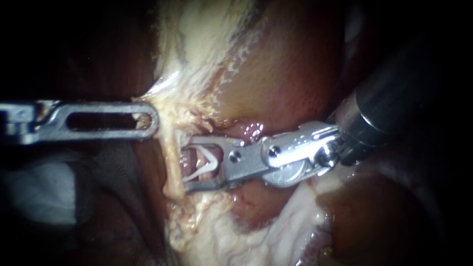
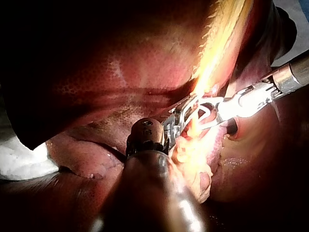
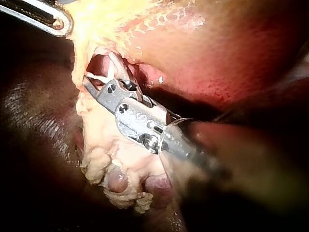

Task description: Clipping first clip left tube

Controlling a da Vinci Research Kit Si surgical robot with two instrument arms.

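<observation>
From where I stand, the left instrument [image 1: 148,120] comes in flat from the side. Its claw looks clenched on the edge of the pale tissue [image 1: 170,101], which runs taut toward its tip. I take that as holding the sheet aside so the hollow below stays open.

Into that hollow reaches the right instrument [image 1: 192,166]. Its claw is spread wide and grasps a white clip [image 1: 209,165], which sits between the two halves with its legs apart in a V. A pinkish tube [image 1: 185,160] lies in the mouth of that V, just beside a pale upright strand. I cannot say from here whether it is the left tube.

The clip is not yet squeezed. It seems to be held open so that both legs can get past the tube before closing
</observation>
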